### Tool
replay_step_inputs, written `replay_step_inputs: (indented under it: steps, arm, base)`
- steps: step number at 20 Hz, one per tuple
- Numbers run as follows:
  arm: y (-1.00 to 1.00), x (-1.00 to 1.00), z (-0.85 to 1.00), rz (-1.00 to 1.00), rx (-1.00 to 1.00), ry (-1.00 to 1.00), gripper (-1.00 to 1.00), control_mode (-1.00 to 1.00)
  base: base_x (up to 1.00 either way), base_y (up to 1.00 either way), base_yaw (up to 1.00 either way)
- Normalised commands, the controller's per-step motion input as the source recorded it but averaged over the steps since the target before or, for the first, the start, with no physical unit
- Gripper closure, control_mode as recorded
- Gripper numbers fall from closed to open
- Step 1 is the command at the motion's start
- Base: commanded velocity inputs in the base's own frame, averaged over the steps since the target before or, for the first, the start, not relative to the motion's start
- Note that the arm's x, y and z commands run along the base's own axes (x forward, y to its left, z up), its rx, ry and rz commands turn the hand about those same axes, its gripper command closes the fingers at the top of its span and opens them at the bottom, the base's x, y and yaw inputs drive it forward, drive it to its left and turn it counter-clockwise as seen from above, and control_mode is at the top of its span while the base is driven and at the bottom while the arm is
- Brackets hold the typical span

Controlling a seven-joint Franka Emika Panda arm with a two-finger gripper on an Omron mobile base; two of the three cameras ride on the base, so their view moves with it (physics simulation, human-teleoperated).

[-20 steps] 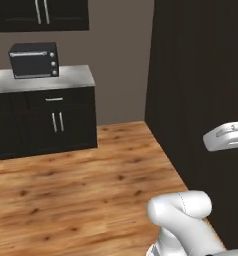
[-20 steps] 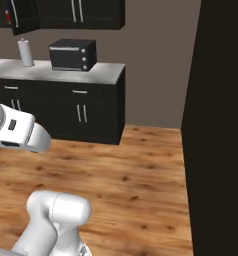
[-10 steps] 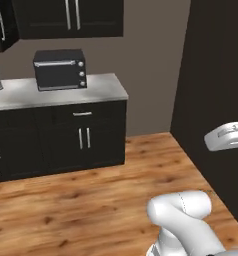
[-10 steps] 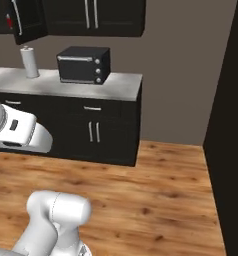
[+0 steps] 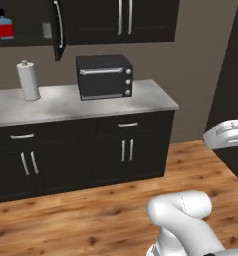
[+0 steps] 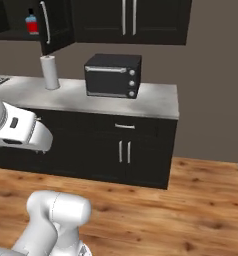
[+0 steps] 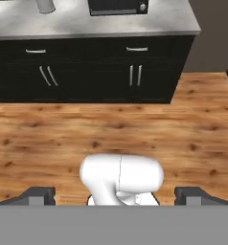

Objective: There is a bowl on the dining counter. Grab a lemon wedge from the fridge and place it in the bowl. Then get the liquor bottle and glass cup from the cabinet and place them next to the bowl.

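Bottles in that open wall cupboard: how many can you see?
1: the liquor bottle, red with a black cap, stands on the shelf of the open cabinet, above the paper towel roll. Others may be hidden.

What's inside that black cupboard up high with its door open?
Inside the open cabinet stands the liquor bottle, red with a black cap, on a shelf. To its right, near the door, a glass cup can be made out.

I see the liquor bottle inside the open cabinet at upper left, a paper towel roll on the counter below it, a toaster oven to its right, lower cabinets beneath, floor in front.
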Motion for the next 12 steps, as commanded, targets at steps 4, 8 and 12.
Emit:
replay_step_inputs:
  steps: [4, 8, 12]
  arm:
    - [0.0, 0.0, 0.0, 0.0, 0.0, 0.0, -1.0, 1.0]
    - [0.0, 0.0, 0.0, 0.0, 0.0, 0.0, -1.0, 1.0]
    - [0.0, 0.0, 0.0, 0.0, 0.0, 0.0, -1.0, 1.0]
  base:
    - [0.25, 1.0, 0.0]
    - [0.05, 1.0, -0.02]
    - [0.14, 1.0, -0.06]
